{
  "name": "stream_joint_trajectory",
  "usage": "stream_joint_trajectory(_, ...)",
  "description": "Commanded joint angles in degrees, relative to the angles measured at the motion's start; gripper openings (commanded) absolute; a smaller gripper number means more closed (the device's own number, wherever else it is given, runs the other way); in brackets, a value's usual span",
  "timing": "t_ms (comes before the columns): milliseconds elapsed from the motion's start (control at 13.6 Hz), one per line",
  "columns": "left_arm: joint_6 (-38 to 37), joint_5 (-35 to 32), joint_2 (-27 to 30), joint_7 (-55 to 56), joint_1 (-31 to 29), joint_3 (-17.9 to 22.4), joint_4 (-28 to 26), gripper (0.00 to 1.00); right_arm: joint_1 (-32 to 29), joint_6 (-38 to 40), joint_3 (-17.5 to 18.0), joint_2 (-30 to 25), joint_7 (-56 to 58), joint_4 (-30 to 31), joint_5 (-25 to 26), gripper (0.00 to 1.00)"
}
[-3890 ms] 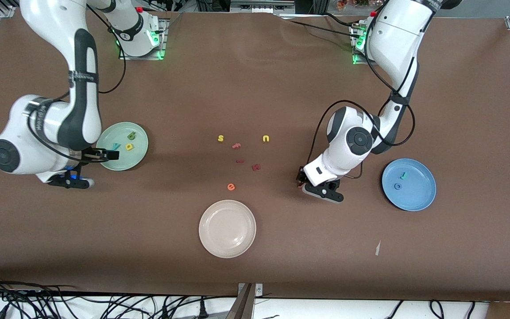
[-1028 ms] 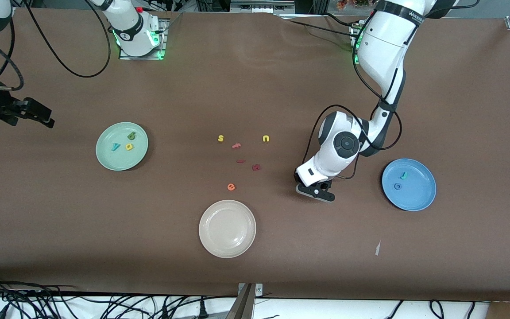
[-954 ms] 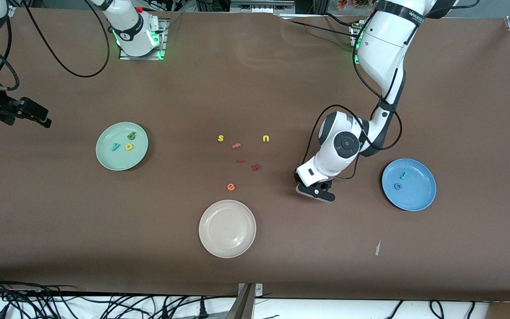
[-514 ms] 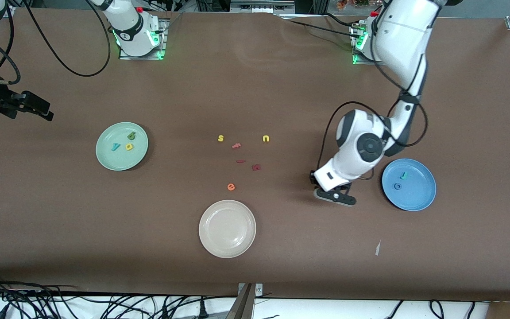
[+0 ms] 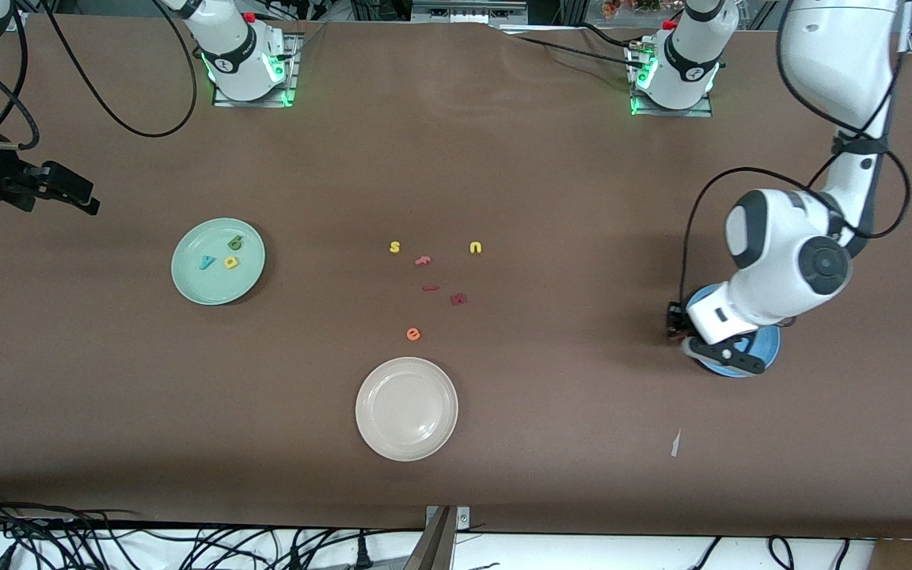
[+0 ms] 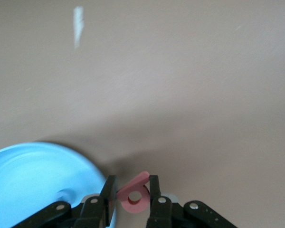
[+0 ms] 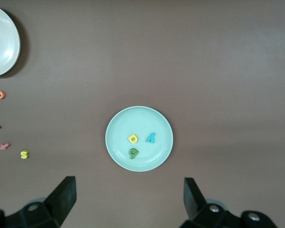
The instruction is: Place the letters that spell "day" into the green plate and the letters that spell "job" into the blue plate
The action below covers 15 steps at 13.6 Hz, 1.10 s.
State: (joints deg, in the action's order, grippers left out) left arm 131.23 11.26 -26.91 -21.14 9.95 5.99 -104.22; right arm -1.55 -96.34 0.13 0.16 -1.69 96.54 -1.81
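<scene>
My left gripper [image 5: 676, 324] hangs over the rim of the blue plate [image 5: 769, 345], at its edge toward the table's middle. In the left wrist view that gripper [image 6: 133, 181] is shut on the salmon-pink letter [image 6: 135, 195], with the blue plate [image 6: 33, 185] beside it. The arm hides most of the plate and whatever lies in it. The green plate [image 5: 196, 282] holds a dark green letter [image 5: 234, 242], a teal "y" [image 5: 207, 262] and a yellow letter [image 5: 231, 262]. My right gripper [image 5: 68, 194] waits open, raised near the right arm's end of the table. Its wrist view looks down on the green plate [image 7: 115, 137].
Mid-table lie a yellow "s" [image 5: 395, 248], a yellow "u" [image 5: 476, 248], red pieces [image 5: 458, 299] and an orange "e" [image 5: 413, 334]. A cream-white plate [image 5: 406, 408] sits nearer the front camera. A small white scrap [image 5: 675, 443] lies nearer the camera than the blue plate.
My left arm has swung from the table's middle to the blue plate's rim, carrying the pink letter. The right arm has risen from near the green plate.
</scene>
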Motion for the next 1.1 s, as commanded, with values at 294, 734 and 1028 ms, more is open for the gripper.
stream_joint_trajectory(294,0.69,-4.22,5.12,-5.31,-4.85,-0.81,-7.75,0.72,-0.83,0.89,0.66,-0.07,0.99,-0.91,-1.27,1.00)
stream_joint_trajectory(734,0.78,-4.14,8.70,-4.34,-6.16,-0.81,-11.60,1.00,-0.83,0.89,0.75,-0.07,0.99,-0.91,-1.27,1.00)
stream_joint_trajectory(1028,0.43,-3.96,19.16,-4.43,-8.36,-0.81,-18.02,1.00,-0.83,0.89,0.75,-0.07,1.07,-0.91,-1.27,1.00)
